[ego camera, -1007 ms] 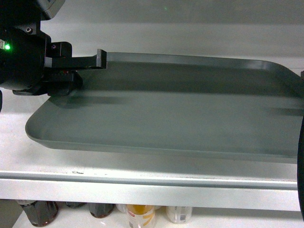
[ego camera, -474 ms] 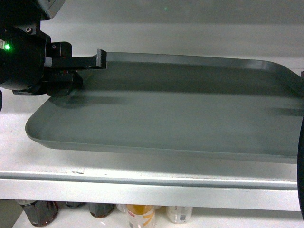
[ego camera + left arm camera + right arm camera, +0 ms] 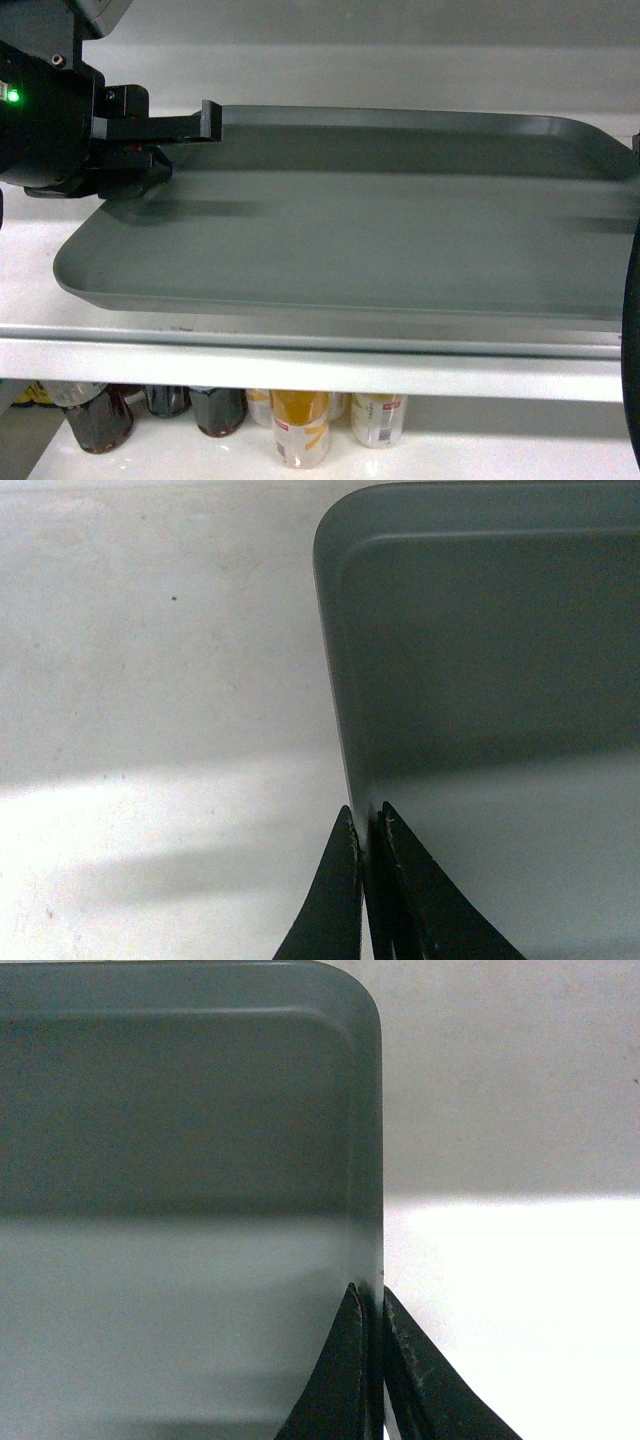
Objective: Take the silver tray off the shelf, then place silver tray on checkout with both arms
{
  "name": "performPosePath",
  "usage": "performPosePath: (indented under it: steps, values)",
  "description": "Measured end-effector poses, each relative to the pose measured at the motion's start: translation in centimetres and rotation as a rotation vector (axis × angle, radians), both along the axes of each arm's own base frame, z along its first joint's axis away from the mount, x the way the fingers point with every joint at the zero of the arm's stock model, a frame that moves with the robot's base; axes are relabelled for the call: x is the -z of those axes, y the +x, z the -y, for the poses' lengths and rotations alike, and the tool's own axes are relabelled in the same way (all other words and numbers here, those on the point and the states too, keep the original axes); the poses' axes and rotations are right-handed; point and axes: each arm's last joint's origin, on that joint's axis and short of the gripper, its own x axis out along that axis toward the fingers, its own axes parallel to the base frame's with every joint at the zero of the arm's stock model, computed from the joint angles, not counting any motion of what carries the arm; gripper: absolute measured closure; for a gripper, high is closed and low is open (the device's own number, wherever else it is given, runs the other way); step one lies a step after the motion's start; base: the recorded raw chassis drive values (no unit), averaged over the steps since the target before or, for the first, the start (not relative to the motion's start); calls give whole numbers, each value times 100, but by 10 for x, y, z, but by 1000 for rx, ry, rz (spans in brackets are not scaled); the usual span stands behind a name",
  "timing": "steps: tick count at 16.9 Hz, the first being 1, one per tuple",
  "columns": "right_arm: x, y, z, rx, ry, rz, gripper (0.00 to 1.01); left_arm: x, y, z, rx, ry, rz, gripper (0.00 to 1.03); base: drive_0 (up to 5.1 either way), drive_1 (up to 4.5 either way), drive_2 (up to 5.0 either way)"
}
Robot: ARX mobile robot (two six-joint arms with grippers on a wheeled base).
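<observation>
Sitting on the white shelf (image 3: 300, 345), the tray (image 3: 360, 240), wide and grey, filling most of the head view. Lying flat, long side facing the camera, near edge close to the shelf's front lip.

Pinching the tray's left rim, the left claw (image 3: 368, 832), one thin black finger (image 3: 335, 900) outside the rim and one inside, squeezed tight on the edge. Showing in the head view too, at the tray's far left corner, with a green light glowing on the wrist.

Pinching the right rim the same way, the right claw (image 3: 372, 1305), fingers pressed close with the rim between them. Showing only as a dark sliver at the right edge of the head view.

Standing on a lower shelf, under the front lip, a row of bottles (image 3: 300, 430): dark ones on the left, an orange one in the middle, a pale one beside it.

Rising behind the tray, a plain white wall (image 3: 400, 60). Lying around both tray ends, only bare white shelf. Blocking the tray's front, only the low lip.
</observation>
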Motion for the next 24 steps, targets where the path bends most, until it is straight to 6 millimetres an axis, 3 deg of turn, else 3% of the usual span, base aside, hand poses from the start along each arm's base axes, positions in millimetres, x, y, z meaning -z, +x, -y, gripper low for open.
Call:
performPosePath:
  steps: [24]
  values:
    - [-1,0,0,-2,1,-2,98,-1,-1,0,-2,1,0,100,9,-416,433]
